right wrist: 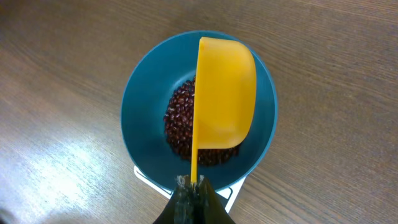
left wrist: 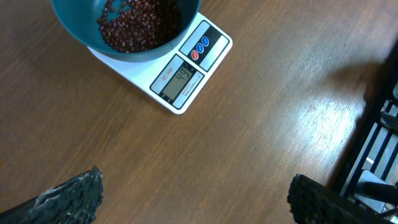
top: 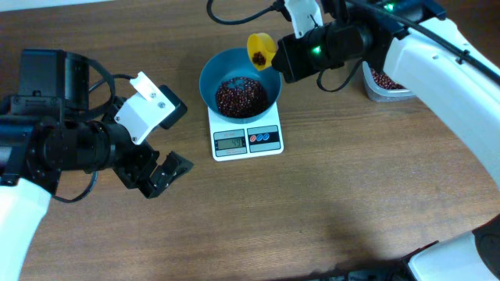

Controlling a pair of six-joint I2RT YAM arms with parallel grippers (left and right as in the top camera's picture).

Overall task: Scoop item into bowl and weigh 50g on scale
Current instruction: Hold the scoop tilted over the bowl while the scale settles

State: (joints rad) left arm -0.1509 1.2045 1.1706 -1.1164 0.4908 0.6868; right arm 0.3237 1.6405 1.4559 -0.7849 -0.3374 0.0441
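Note:
The teal-blue bowl stands on the white scale and holds a heap of dark red-brown beans. The bowl, the beans and a corner of the scale show in the right wrist view. My right gripper is shut on the handle of a yellow scoop, held over the bowl; it shows in the overhead view. My left gripper is open and empty, left of the scale. Its fingers hover over bare table.
A clear tub with more beans stands at the back right, partly hidden by my right arm. The left wrist view shows the scale's display reading about 49 and a dark frame at the right edge.

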